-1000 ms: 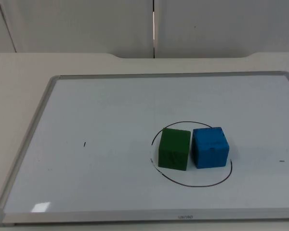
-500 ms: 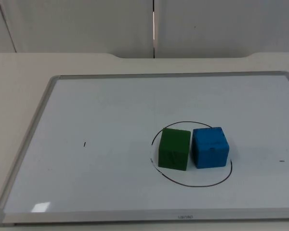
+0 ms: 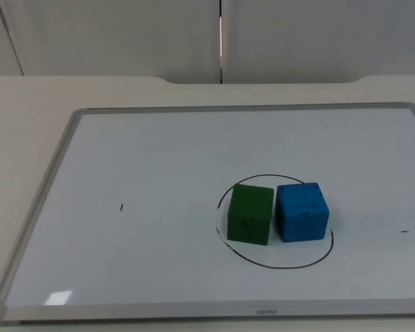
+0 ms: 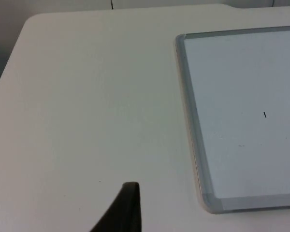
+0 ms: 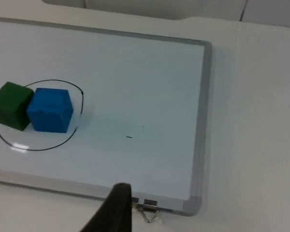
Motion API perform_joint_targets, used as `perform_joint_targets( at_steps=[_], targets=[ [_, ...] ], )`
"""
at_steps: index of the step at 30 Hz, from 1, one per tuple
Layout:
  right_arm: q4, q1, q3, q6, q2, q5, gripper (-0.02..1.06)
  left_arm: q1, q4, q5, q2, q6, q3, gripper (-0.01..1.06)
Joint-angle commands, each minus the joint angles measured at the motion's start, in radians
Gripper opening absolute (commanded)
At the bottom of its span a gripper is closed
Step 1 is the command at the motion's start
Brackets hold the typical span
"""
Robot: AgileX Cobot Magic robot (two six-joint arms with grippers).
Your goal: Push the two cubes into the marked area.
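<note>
A whiteboard [image 3: 159,270] with a grey metal frame lies flat on the white counter [image 3: 28,104]. On it a hand-drawn black circle [image 3: 277,265] marks the target area. The green cube [image 3: 250,214] and the blue cube [image 3: 301,211] sit side by side inside that circle, their facing sides touching or almost so, green on my left and blue on my right. The blue cube's outer edge lies right at the circle's line.

My left gripper [image 4: 121,212] hangs over bare counter just outside the whiteboard's left frame, near its front corner, well apart from both cubes. One dark fingertip [image 4: 128,205] of it can be made out, and I cannot tell whether the fingers are spread or pressed together.

My right gripper [image 5: 113,212] hangs above the whiteboard's front edge toward its right end, with a metal binder clip [image 5: 146,209] on the frame just beside it. From here the cubes sit off to my left, the blue one nearer me, clearly apart from the gripper. Whether this gripper is spread or closed I cannot tell either.
</note>
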Motion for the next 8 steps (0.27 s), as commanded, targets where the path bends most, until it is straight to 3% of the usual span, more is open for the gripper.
perform_joint_targets(
  at_steps=[1,8],
  targets=[
    [-0.001,-0.055,0.0,0.002,-0.003,-0.001,1.05,0.004,0.0,-0.012,-0.004,-0.006,0.005,1.05],
    [-0.001,-0.126,0.0,0.002,-0.003,-0.001,1.05,0.004,0.0,-0.012,-0.004,-0.006,0.005,1.05]
  ],
)
